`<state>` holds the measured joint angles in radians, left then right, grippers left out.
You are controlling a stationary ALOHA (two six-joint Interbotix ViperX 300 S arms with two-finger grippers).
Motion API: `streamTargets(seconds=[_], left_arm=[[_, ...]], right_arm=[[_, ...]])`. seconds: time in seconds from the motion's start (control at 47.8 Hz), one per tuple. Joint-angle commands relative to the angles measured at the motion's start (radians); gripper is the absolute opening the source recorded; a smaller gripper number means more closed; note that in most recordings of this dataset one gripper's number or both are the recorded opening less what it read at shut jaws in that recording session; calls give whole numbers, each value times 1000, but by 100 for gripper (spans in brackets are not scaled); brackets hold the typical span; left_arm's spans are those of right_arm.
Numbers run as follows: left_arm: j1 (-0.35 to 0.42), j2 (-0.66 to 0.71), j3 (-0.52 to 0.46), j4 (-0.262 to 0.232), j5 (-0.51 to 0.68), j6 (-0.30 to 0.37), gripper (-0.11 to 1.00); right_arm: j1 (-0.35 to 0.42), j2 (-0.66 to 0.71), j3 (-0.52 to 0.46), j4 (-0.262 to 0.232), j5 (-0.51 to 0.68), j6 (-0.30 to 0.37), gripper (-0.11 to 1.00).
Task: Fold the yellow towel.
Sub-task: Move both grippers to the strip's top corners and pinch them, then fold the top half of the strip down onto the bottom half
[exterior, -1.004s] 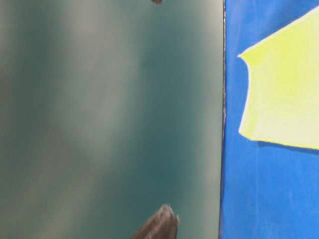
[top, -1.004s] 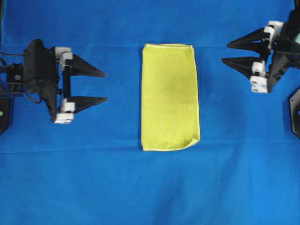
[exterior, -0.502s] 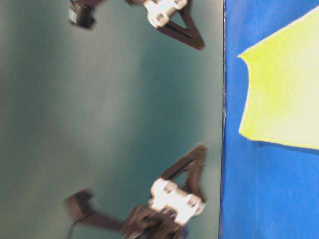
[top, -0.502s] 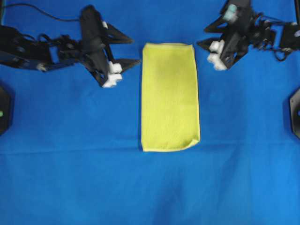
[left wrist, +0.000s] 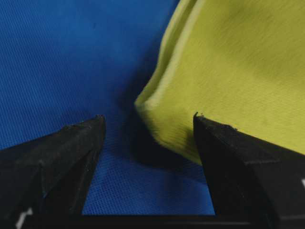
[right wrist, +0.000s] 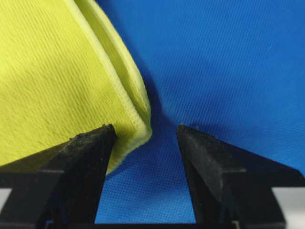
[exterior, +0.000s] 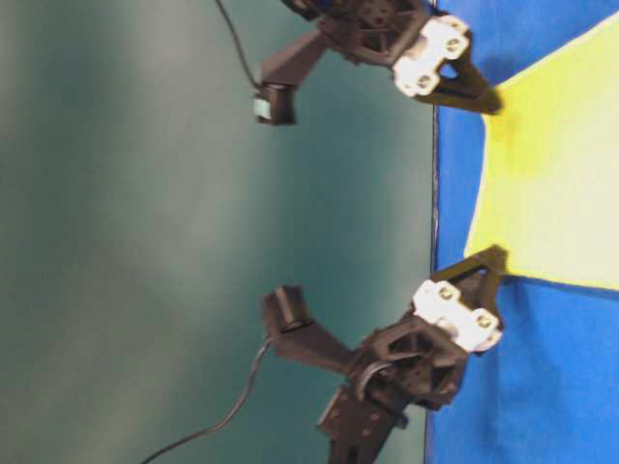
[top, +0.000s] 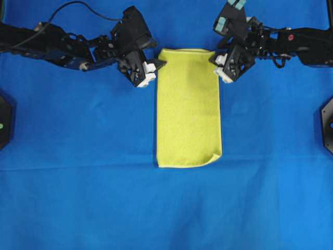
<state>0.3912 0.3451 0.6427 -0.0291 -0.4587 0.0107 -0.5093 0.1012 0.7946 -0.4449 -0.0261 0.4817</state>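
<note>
A yellow towel (top: pixel 188 108), folded into a tall narrow rectangle, lies flat at the centre of a blue cloth (top: pixel 78 198) that covers the whole table. Its long sides run from 12 o'clock to 6 o'clock in the overhead view, and its corner at about 5 o'clock is rounded.

The left gripper (top: pixel 156 66) reaches in from 10 o'clock and sits at the towel's top left corner. Its jaws are spread wide; in the left wrist view the towel corner (left wrist: pixel 157 107) lies between the two black fingers (left wrist: pixel 62 152), one over blue cloth, the other over the towel. Nothing is pinched.

The right gripper (top: pixel 216 61) reaches in from 2 o'clock to the towel's top right corner. Its jaws are also spread wide, straddling the corner with its paler stitched hem (right wrist: pixel 125 98), one finger (right wrist: pixel 81 162) over the towel, the other over blue cloth.

In the table-level view, turned sideways, both grippers point at the towel's edge (exterior: pixel 484 174).
</note>
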Motion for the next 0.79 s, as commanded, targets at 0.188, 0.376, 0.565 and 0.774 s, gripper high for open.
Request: streamTargets(seconds=[0.188,0.376,0.565,0.774], left_arm=[[31,15,-28,2,-8,2,55],[31,14,-26,3,-2,25,18],[26,6,-25,3,6,40,5],[28,-51,-32,3,20,46,5]], right_arm=[[-5,18,-14,9,-5,11,58],[-5,15,-8,9,-5,11,22],[-5,6,-9,9,-5,11,5],[-5,-75,-9,8,14,11,5]])
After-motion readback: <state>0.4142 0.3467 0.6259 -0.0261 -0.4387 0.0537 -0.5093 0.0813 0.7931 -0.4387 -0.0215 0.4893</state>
